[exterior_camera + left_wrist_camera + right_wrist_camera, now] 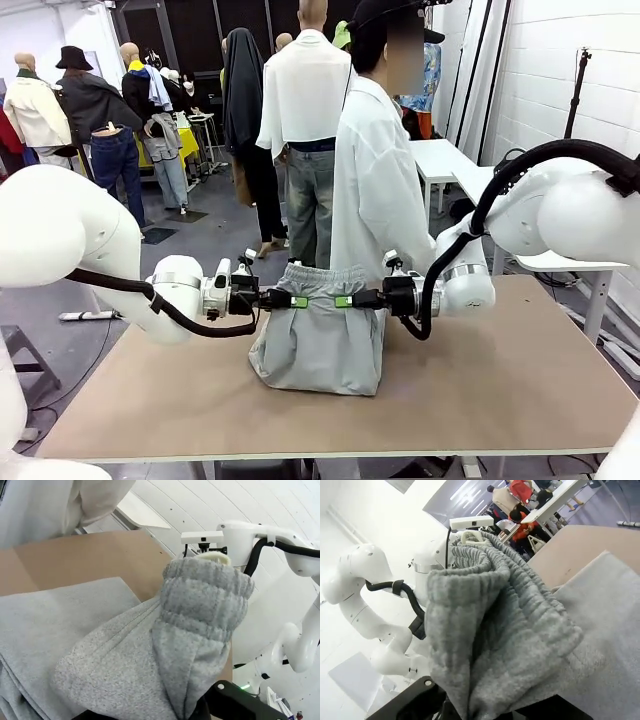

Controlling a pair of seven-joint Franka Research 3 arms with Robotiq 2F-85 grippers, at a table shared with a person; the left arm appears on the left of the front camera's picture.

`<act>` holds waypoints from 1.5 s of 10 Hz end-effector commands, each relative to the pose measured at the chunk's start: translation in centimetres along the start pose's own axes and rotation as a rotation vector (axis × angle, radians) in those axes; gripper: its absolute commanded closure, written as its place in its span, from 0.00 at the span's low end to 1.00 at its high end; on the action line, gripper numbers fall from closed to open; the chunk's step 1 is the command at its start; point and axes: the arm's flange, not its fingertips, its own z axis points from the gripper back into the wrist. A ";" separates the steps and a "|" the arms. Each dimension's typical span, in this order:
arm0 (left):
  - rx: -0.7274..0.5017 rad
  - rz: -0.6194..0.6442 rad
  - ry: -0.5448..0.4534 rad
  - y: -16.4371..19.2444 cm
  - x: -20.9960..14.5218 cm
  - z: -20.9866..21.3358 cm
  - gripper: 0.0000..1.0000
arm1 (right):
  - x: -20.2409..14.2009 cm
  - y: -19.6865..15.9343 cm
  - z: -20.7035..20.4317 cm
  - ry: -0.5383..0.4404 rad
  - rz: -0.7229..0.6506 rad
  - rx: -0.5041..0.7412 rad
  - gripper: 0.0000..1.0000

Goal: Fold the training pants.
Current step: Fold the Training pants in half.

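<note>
The light grey training pants (318, 340) hang above the brown table (500, 390), lower part resting folded on it. My left gripper (292, 299) pinches the waistband's left side and my right gripper (345, 301) pinches its right side, both shut on the cloth, holding the gathered waistband (322, 277) stretched level between them. In the left wrist view the bunched waistband (205, 605) rises right in front of the camera, with the pants' cloth (60, 625) lying on the table beyond. The right wrist view has the ribbed waistband (490, 610) close up.
A person in a white shirt (375, 180) stands at the table's far edge just behind the pants. A white side table (440, 160) stands farther back on the right. Bare tabletop lies to both sides and in front of the pants.
</note>
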 end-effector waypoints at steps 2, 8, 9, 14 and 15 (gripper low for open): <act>0.000 0.000 0.000 0.0 0.0 0.0 1.00 | 0.0 0.0 0.0 0.000 0.000 0.000 1.00; 0.055 0.062 0.010 1.2 1.0 0.2 1.00 | 0.5 -1.8 0.6 -0.050 -0.094 -0.006 1.00; 0.068 0.079 0.015 1.8 1.3 0.3 1.00 | 0.6 -2.4 0.7 -0.057 -0.119 -0.016 1.00; 0.120 0.166 0.035 5.1 1.9 -0.2 1.00 | 1.2 -5.0 1.2 -0.073 -0.197 -0.066 1.00; 0.128 0.177 0.035 5.7 2.0 0.0 1.00 | 1.3 -5.8 1.5 -0.084 -0.214 -0.078 1.00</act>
